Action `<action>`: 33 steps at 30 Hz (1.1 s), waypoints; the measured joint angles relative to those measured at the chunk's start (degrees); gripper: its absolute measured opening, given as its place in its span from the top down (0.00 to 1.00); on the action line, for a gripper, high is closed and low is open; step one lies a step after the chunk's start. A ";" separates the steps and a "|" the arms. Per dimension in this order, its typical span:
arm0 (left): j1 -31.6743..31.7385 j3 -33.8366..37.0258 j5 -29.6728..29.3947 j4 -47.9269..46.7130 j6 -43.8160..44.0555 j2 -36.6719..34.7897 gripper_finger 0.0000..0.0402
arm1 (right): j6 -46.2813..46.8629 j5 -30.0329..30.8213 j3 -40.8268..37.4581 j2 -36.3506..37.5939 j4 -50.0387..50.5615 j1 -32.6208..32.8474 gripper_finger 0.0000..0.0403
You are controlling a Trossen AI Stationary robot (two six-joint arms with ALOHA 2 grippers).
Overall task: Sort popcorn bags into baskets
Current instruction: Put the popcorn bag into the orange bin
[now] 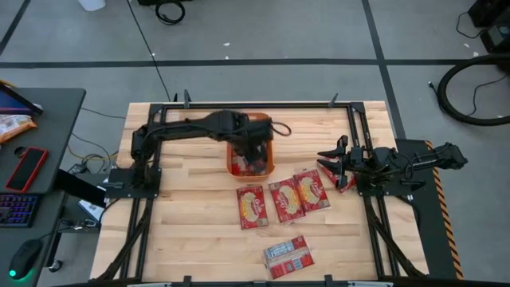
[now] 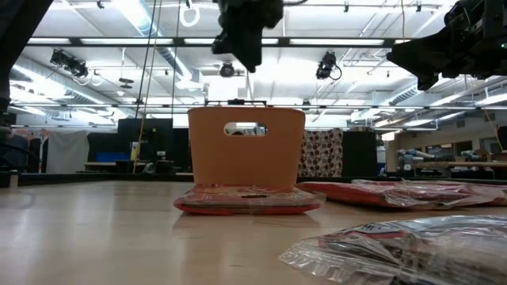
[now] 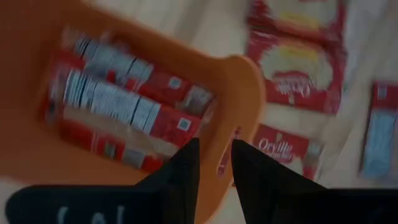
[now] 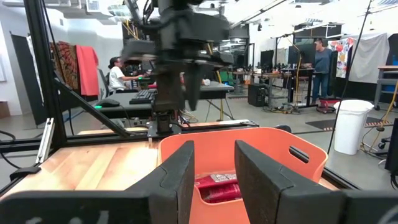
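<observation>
While poised above the orange basket [image 1: 268, 163] at the table's far centre, left gripper [image 3: 215, 163] parted by a narrow gap, gripping nothing. Several popcorn bags [image 3: 118, 109] lying inside the basket. 3 red bags [image 1: 285, 199] in a row just in front, a 4th [image 1: 286, 255] label-up near the front edge. Right gripper [image 4: 213, 168] raised at the right side, slightly parted, empty.

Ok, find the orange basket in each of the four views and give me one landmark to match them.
High view: the orange basket sits at table centre, under the left gripper.
Low view: the basket stands mid-picture, behind a flat popcorn bag.
Left wrist view: its rim wraps around label-side bags inside.
Right wrist view: it fills the lower middle, behind the fingers.
Shared landmark: the left gripper above the basket.
</observation>
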State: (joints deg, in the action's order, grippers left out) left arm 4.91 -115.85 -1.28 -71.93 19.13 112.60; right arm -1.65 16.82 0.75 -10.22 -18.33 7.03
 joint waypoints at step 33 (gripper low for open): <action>-29.31 0.02 -21.91 -7.84 -38.91 22.86 0.57 | 0.00 -0.38 0.00 0.02 0.00 0.02 0.71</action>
State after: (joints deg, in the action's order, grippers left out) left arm -24.41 -115.83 -23.19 -79.77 -19.78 135.46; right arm -1.65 16.44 0.75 -10.20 -18.33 7.05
